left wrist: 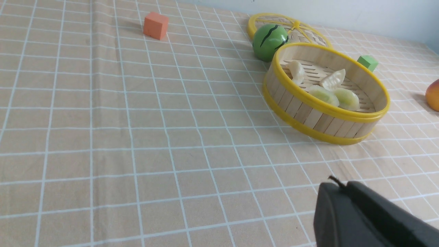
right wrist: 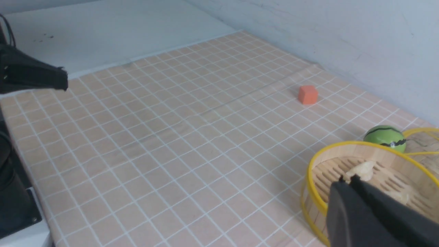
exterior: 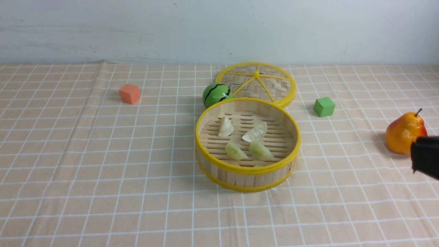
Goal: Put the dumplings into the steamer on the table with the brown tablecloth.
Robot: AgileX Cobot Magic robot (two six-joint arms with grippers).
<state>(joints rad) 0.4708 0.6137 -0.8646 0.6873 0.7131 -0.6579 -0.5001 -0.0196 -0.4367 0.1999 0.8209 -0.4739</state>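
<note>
The steamer (exterior: 247,173) stands mid-table on the brown tablecloth (exterior: 103,154). Inside it lie the dumplings: two whitish ones (exterior: 226,127) (exterior: 255,132) and two pale green ones (exterior: 235,151) (exterior: 260,151). My right gripper (exterior: 414,156) shows at the right edge, shut and empty, apart from the steamer. In the right wrist view its tips (right wrist: 348,181) sit in front of the steamer rim (right wrist: 310,175). My left gripper (left wrist: 337,187) is shut and empty above bare cloth, well short of the steamer (left wrist: 308,116). It is out of the front view.
A flat woven lid (exterior: 271,84) lies behind the steamer with a watermelon ball (exterior: 216,95) beside it. An orange cube (exterior: 130,93) sits far left, a green cube (exterior: 324,106) right of the lid. A pear (exterior: 404,133) stands just behind my right gripper.
</note>
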